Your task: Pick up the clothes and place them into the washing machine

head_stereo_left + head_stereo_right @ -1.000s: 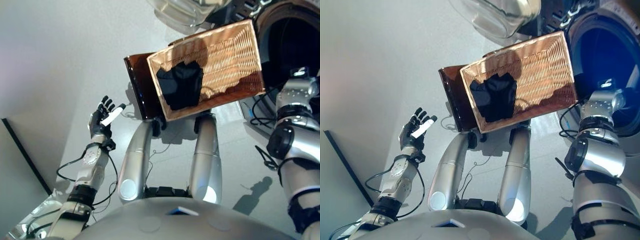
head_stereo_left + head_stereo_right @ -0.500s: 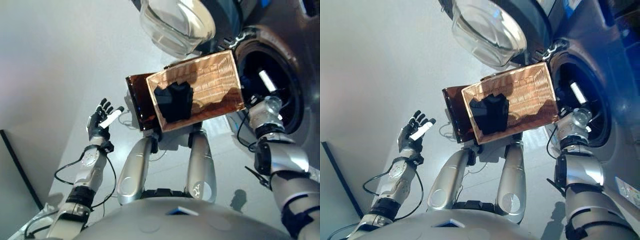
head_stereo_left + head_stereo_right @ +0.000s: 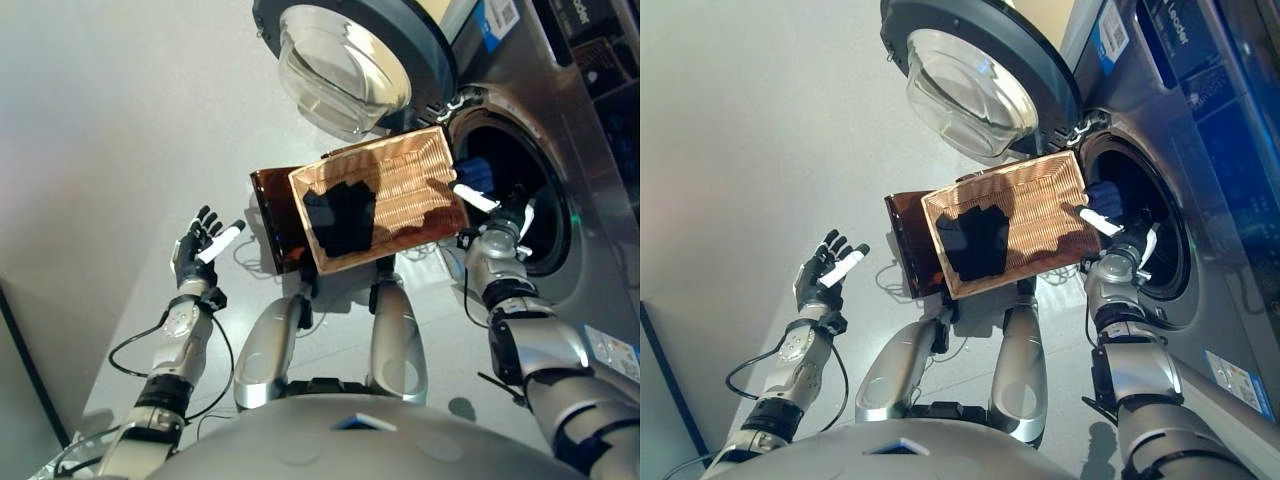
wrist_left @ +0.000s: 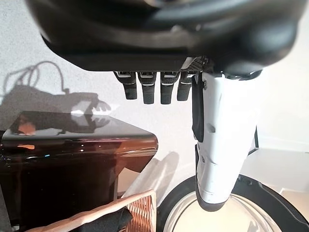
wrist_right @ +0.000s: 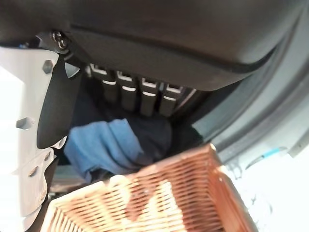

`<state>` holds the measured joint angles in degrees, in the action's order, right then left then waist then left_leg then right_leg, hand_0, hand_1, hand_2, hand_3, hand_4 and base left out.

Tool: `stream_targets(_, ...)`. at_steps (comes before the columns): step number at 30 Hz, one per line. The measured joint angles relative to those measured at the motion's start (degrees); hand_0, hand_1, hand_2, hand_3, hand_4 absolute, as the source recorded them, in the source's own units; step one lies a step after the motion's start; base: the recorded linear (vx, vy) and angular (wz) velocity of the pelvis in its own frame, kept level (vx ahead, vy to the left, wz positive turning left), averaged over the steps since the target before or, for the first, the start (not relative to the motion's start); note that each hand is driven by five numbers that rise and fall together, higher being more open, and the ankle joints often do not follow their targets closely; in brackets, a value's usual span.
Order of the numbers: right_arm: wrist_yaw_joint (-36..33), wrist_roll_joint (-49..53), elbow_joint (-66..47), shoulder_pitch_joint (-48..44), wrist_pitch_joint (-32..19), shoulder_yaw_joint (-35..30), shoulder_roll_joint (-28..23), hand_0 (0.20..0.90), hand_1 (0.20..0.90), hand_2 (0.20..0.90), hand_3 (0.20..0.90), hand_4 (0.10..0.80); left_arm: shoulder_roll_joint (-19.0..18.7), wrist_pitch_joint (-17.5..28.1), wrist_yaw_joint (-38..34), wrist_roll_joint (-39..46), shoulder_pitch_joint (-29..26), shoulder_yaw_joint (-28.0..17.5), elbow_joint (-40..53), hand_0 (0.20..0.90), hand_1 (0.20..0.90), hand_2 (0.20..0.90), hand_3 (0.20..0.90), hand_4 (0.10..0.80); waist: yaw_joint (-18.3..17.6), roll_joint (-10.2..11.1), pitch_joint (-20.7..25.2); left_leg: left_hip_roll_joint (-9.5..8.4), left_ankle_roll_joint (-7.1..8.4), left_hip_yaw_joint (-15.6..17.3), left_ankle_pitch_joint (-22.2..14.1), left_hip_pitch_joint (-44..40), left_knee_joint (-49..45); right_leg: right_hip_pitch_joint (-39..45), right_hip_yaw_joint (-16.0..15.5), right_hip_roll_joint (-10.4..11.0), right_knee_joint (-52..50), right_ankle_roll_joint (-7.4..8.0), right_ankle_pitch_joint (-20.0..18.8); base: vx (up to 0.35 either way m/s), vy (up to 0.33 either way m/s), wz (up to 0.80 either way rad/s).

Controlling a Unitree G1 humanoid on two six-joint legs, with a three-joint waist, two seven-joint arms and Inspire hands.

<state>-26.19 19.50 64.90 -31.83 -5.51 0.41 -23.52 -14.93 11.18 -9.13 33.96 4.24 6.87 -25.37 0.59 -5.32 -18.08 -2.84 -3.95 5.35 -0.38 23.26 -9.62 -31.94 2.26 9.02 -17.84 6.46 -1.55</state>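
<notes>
Since a second ago the head camera has been tilting upward, so the washing machine (image 3: 1140,150) with its open round door (image 3: 980,85) is now showing in full, while the right hand (image 3: 1118,232) has been coming out of the drum opening (image 3: 1140,235) and is now hovering at its rim, fingers straight and carrying nothing. Beside the drum opening, on its door side, a wicker basket (image 3: 1040,215) is sitting on a dark brown stand (image 3: 908,245). One dark garment (image 3: 973,238) is lying in the basket at the end away from the machine. A blue garment (image 5: 104,147) is already resting just inside the drum, against darker cloth, as the right wrist view is showing. The left hand (image 3: 200,250) is idling well away from the basket on the side opposite the machine, fingers spread, holding nothing.

The step in hand is probably reaching back for the dark garment. Doing it well likely means crossing over the basket's near rim without nudging it, spreading the fingers over the cloth's middle, closing on a thick bunch, and lifting clear of the rim before swinging toward the drum.
</notes>
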Motion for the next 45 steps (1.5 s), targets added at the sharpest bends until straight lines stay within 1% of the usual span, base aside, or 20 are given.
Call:
stream_targets(2, 0.0, 0.0, 0.0, -0.3, 0.5, -0.3, 0.0, 0.900, 0.900, 0.900, 0.900, 0.800, 0.0, 0.1, -0.1, 0.0, 0.0, 0.0, 0.0, 0.900, 0.900, 0.900, 0.900, 0.800, 0.0, 0.0, 0.0, 0.01, 0.01, -0.3, 0.0, 0.0, -0.1, 0.2, -0.2, 0.0, 0.1, 0.00, 0.0, 0.000, 0.009, 0.06)
stream_targets(5, -0.5, 0.8, 1.9, -2.5, 0.5, -2.7, -0.1, 0.900, 0.900, 0.900, 0.900, 0.800, 0.0, 0.1, -0.2, 0.0, 0.1, 0.0, 0.0, 0.900, 0.900, 0.900, 0.900, 0.800, 0.1, 0.0, 0.0, 0.01, 0.02, -0.3, 0.0, 0.0, -0.2, 0.3, -0.3, 0.0, 0.2, -0.01, 0.0, 0.000, 0.000, 0.00)
stream_targets(10, -2.0, 1.3, 2.0, -4.3, 0.4, -3.0, -0.7, 0.900, 0.900, 0.900, 0.900, 0.800, 0.0, 0.1, -0.2, -0.2, 0.4, 0.0, 0.1, 0.900, 0.900, 0.900, 0.900, 0.800, 0.2, 0.0, 0.0, 0.02, 0.03, -0.1, 0.0, 0.3, -0.1, -0.2, -0.1, 0.0, 0.2, -0.02, 0.0, 0.000, 0.001, -0.01)
stream_targets(13, -4.7, 1.3, 1.9, -5.4, 0.4, -4.0, -2.2, 0.900, 0.900, 0.900, 0.900, 0.800, -0.1, 0.2, -0.2, -0.8, 0.6, 0.0, 0.1, 0.900, 0.900, 0.900, 0.900, 0.800, 0.8, -0.3, -0.1, 0.00, 0.02, 0.0, 0.0, 0.7, 0.1, -0.7, 0.0, 0.0, 0.3, -0.01, 0.0, -0.001, 0.002, -0.01)
stream_targets(14, -5.5, 1.4, 2.5, -6.2, 0.4, -5.6, -2.6, 0.900, 0.900, 0.900, 0.900, 0.800, -0.2, 0.2, -0.1, -0.8, 0.6, 0.2, 0.1, 0.900, 0.900, 0.900, 0.900, 0.800, 0.9, -0.4, -0.2, -0.01, 0.02, 0.0, 0.0, 0.8, 0.1, -0.7, 0.0, 0.0, 0.4, -0.01, 0.0, 0.000, 0.000, 0.00)
stream_targets(15, -7.6, 1.9, 3.9, -8.1, 0.4, -8.2, -3.8, 0.900, 0.900, 0.900, 0.900, 0.800, -0.3, 0.5, -0.1, -0.8, 0.6, 0.4, 0.2, 0.900, 0.900, 0.900, 0.900, 0.800, 1.0, -0.8, -0.4, -0.10, 0.00, 0.0, 0.0, 1.0, 0.1, -0.9, 0.0, 0.1, 0.4, 0.00, 0.0, 0.000, 0.000, 0.00)
stream_targets(18, -10.8, 4.8, 5.8, -10.8, 0.2, -11.5, -6.4, 0.900, 0.900, 0.900, 0.900, 0.800, -0.7, 0.5, -0.3, -0.8, 0.5, 0.8, 0.4, 0.900, 0.900, 0.900, 0.900, 0.800, 1.8, -1.7, -0.8, -0.18, 0.00, 0.2, 0.0, 1.5, 0.2, -1.6, 0.2, 0.2, 0.3, 0.02, 0.0, 0.000, 0.000, 0.00)
stream_targets(22, -12.9, 6.9, 5.8, -12.1, 0.2, -12.1, -7.5, 0.900, 0.900, 0.900, 0.900, 0.800, -0.7, 0.5, -0.4, -0.8, 0.5, 1.2, 0.6, 0.900, 0.900, 0.900, 0.900, 0.800, 2.1, -3.5, -1.6, -0.21, 0.00, 0.2, 0.0, 1.5, 0.4, -1.7, 0.1, 0.2, 0.2, 0.02, 0.0, 0.000, 0.000, 0.00)
stream_targets(24, -13.1, 6.9, 5.4, -12.2, 0.3, -11.8, -7.4, 0.900, 0.900, 0.900, 0.900, 0.800, -0.7, 0.5, -0.4, -0.8, 0.5, 1.2, 1.0, 0.900, 0.900, 0.900, 0.900, 0.800, 2.1, -4.2, -1.9, -0.24, -0.01, 0.3, 0.0, 1.5, 0.4, -1.8, 0.2, 0.2, 0.2, 0.02, 0.0, -0.005, 0.016, -0.01)
stream_targets(26, -13.8, 6.7, 2.4, -11.7, 0.3, -10.5, -7.3, 0.900, 0.900, 0.900, 0.900, 0.800, -0.7, 0.5, -0.4, -0.8, 0.4, 1.4, 1.3, 0.900, 0.900, 0.900, 0.900, 0.800, 1.8, -4.7, -2.0, -0.30, -0.03, 0.4, 0.0, 2.4, 0.3, -2.9, 0.5, 0.2, -0.2, 0.02, 0.0, -0.012, 0.017, -0.03)
stream_targets(27, -13.9, 6.7, 1.1, -11.2, 0.3, -10.0, -7.3, 0.900, 0.900, 0.900, 0.900, 0.800, -0.7, 0.5, -0.4, -0.8, 0.3, 1.4, 1.3, 0.900, 0.900, 0.900, 0.900, 0.800, 1.8, -4.8, -2.0, -0.32, -0.06, 0.5, 0.1, 2.7, 0.3, -3.3, 0.6, 0.2, -0.4, 0.02, 0.0, -0.002, 0.017, -0.03)
stream_targets(30, -13.9, 2.5, -3.3, -8.2, 0.0, -8.8, -6.4, 0.900, 0.900, 0.900, 0.900, 0.800, -0.6, 0.5, -0.4, -0.8, -0.2, 1.7, 1.3, 0.900, 0.900, 0.900, 0.900, 0.800, 1.6, -4.8, -2.0, -0.34, -0.07, 0.8, 0.1, 3.6, -0.1, -4.5, 1.0, 0.0, -1.0, -0.03, 0.0, 0.000, 0.008, -0.03)
stream_targets(33, -13.9, 0.8, -3.4, -7.2, -0.2, -8.4, -5.9, 0.900, 0.900, 0.900, 0.900, 0.800, -0.6, 0.5, -0.4, -1.2, -0.3, 1.8, 1.4, 0.900, 0.900, 0.900, 0.900, 0.800, 1.4, -4.8, -2.0, -0.38, -0.07, 0.8, 0.1, 3.6, -0.1, -4.5, 1.1, 0.0, -1.1, -0.03, 0.0, -0.002, 0.004, -0.01)
stream_targets(35, -13.4, -0.8, -3.2, -5.9, -0.2, -6.4, -6.1, 0.900, 0.900, 0.900, 0.900, 0.800, -0.6, 0.6, -0.4, -1.2, -0.4, 1.7, 1.3, 0.900, 0.900, 0.900, 0.900, 0.800, 1.3, -4.7, -2.0, -0.44, -0.08, 0.8, 0.1, 3.6, -0.2, -4.6, 1.2, 0.1, -1.2, -0.03, 0.0, 0.000, 0.000, 0.00)
stream_targets(40, -8.3, -1.3, -3.3, -5.3, -0.2, -3.3, -6.3, 0.900, 0.900, 0.900, 0.900, 0.800, -0.6, 0.7, -0.1, -1.2, -0.4, 1.4, 1.4, 0.900, 0.900, 0.900, 0.900, 0.800, 0.2, -4.5, -2.2, -0.53, -0.10, 0.7, 0.1, 5.2, -0.7, -5.9, 1.0, 0.3, -1.6, -0.02, 0.0, -0.011, -0.013, 0.03)
stream_targets(41, -6.9, -1.4, -3.1, -5.0, -0.2, -2.4, -6.3, 0.900, 0.900, 0.900, 0.900, 0.800, -0.6, 0.7, 0.0, -1.2, -0.4, 1.4, 1.4, 0.900, 0.900, 0.900, 0.900, 0.800, 0.2, -4.1, -2.4, -0.52, -0.11, 0.7, 0.1, 5.4, -1.1, -6.2, 1.1, 0.3, -1.9, -0.03, 0.1, 0.000, 0.000, 0.00)
stream_targets(43, -4.7, -3.6, 0.4, -5.9, 0.7, 1.4, -7.4, 0.900, 0.900, 0.900, 0.900, 0.800, -0.6, 0.7, 0.4, -1.1, -0.4, 1.4, 1.8, 0.900, 0.900, 0.900, 0.900, 0.800, 0.2, -3.7, -2.7, -0.47, -0.08, 0.6, 0.0, 5.8, -1.4, -6.3, 1.0, 0.2, -2.0, -0.08, 0.1, -0.011, 0.001, 0.04)
stream_targets(45, -3.9, -6.1, 2.4, -7.2, 1.5, 2.7, -7.7, 0.900, 0.900, 0.900, 0.900, 0.800, -0.7, 0.7, 0.5, -1.1, -0.4, 1.2, 2.5, 0.900, 0.900, 0.900, 0.900, 0.800, 0.3, -3.1, -3.1, -0.53, -0.08, 0.5, 0.0, 6.6, -2.1, -6.8, 0.8, 0.3, -2.4, -0.08, 0.1, -0.041, -0.002, 0.08)
